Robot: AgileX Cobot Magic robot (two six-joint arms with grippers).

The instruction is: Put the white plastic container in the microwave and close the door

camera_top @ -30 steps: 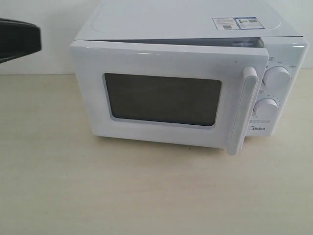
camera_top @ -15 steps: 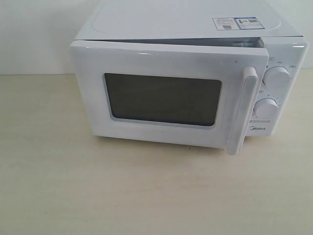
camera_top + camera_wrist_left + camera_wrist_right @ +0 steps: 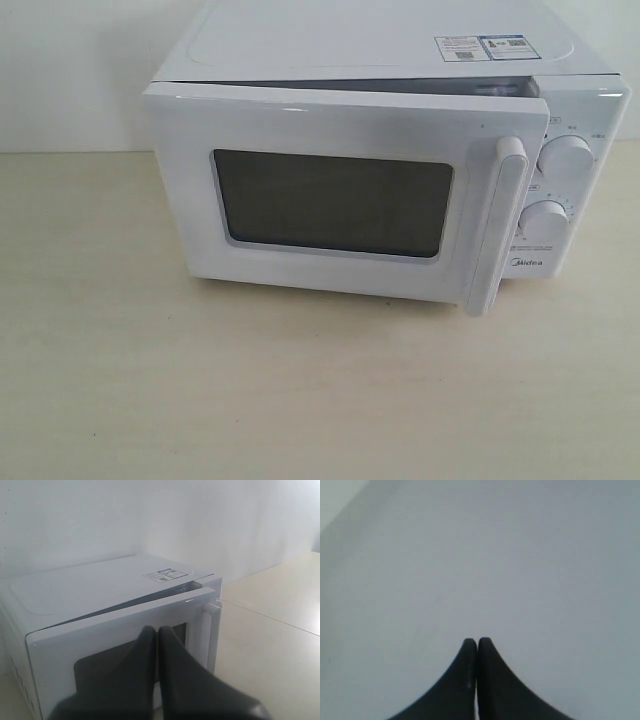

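Note:
The white microwave (image 3: 380,40) stands on the table, seen also in the left wrist view as the microwave (image 3: 100,585). Its door (image 3: 330,115) with the dark window is almost closed, a narrow gap showing along the top and at the handle (image 3: 500,225) side. The white plastic container is out of view. My left gripper (image 3: 156,630) is shut and empty, held in front of the door (image 3: 120,625). My right gripper (image 3: 477,642) is shut with nothing in it, facing a plain white surface. Neither gripper shows in the exterior view.
Two round knobs (image 3: 568,158) sit on the microwave's right panel. A light wooden tabletop (image 3: 300,400) spreads in front and to both sides. A white wall (image 3: 70,70) stands behind.
A dark arm part at the exterior view's left edge has left the view. The door's handle side has not visibly moved.

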